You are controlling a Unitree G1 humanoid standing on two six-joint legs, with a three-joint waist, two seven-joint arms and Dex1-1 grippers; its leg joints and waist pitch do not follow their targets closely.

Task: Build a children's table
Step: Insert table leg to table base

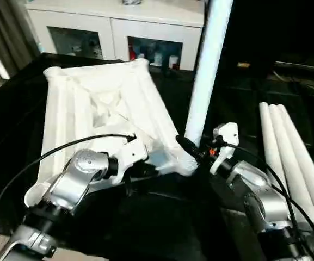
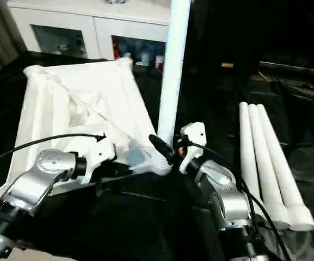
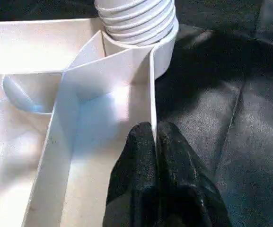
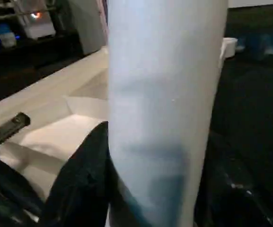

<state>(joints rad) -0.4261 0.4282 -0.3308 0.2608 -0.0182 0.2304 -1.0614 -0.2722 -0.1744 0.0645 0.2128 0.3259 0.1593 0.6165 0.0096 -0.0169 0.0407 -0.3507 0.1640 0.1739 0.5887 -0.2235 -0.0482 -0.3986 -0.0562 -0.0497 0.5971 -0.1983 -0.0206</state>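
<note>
The table top (image 1: 99, 103) lies upside down on the dark bench (image 1: 162, 228), ribbed underside facing up, so the round corner sockets are open to receive the legs. One leg (image 1: 205, 70) stands upright in the corner socket (image 1: 185, 162) nearest the robot, its threaded end seated in the socket's collar.

The left gripper (image 3: 154, 142) has its jaws clenched on the thin side wall of the top, just beside that socket. This pinch most likely serves to pin the top down, so it cannot slide or spin on the bench while the leg is worked.

The right gripper (image 2: 166, 149) has its jaws around the bottom of the upright leg, grasping it just above the socket. Holding low, close to the thread, probably gives the best control for turning or pressing the leg home and keeps the long tube from tipping.

Three more legs (image 2: 268, 163) lie side by side on the bench, well apart from the right jaws on their outer side, parked within reach for the other corners.

A white glass-door cabinet (image 1: 118, 32) stands beyond the bench, far from both jaws.
</note>
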